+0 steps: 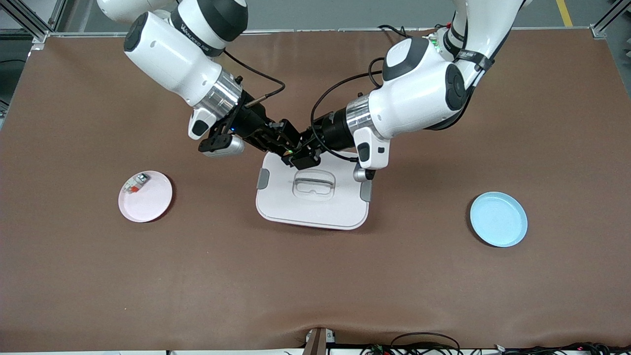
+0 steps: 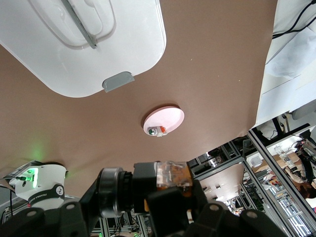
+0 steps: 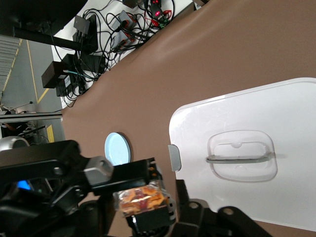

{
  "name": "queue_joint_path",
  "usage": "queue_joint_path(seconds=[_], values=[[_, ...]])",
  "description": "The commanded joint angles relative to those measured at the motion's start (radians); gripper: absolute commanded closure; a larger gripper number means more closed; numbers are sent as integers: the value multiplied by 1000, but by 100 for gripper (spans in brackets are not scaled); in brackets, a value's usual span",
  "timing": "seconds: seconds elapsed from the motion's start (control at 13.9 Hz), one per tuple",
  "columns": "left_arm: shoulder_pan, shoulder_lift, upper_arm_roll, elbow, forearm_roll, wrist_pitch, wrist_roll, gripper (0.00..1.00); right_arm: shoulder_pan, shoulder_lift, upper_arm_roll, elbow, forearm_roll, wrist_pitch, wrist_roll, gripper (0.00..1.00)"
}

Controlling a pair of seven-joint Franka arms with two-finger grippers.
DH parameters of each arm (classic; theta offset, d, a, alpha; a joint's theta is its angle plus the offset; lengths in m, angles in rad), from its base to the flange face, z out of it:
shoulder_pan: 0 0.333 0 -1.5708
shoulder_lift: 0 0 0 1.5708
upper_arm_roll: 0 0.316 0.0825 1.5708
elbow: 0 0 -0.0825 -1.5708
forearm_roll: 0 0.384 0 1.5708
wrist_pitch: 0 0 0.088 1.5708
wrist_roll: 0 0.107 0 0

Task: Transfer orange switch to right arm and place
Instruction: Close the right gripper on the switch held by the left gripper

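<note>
Fingers of the left gripper [image 1: 301, 157] and the right gripper [image 1: 285, 148] meet at frame centre, over the upper edge of the white lidded box [image 1: 312, 207], the left clamped on the orange switch [image 3: 141, 199], the right still closing on it. At lower left of the tabletop [image 1: 315, 276], the pink plate [image 1: 153, 204] carries a white-grey component [image 1: 135, 184]; a blue plate [image 1: 498, 219] lies lower right.

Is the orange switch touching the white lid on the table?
Apart. The front view shows the orange switch held above the white lid by the left pincers.

front: high, facing robots | wrists: close, downward | shared: white lid [image 1: 312, 197]
</note>
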Motion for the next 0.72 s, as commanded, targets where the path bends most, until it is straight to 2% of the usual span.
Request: queue_joint_path(seconds=[0.0,0.07,0.29,0.36,0.43,0.5,0.65], values=[[-6,-3,1,20,12,4,-12,100,13,15,-12,21,11,0,20,87],[-6,-5,1,20,12,4,-13,100,13,15,-12,21,11,0,18,98],[0,-6,1,20,12,4,-10,100,13,15,-12,22,8,0,15,100],[7,-6,3,20,10,3,-12,95,13,15,-12,22,8,-2,15,100],[15,-9,3,20,10,1,-12,57,11,15,-12,22,8,-5,15,100],[15,-20,3,21,12,-2,-12,1,11,13,-12,22,8,-5,15,100],[29,-32,6,22,19,-5,-6,0,7,13,-12,24,10,-10,15,100]])
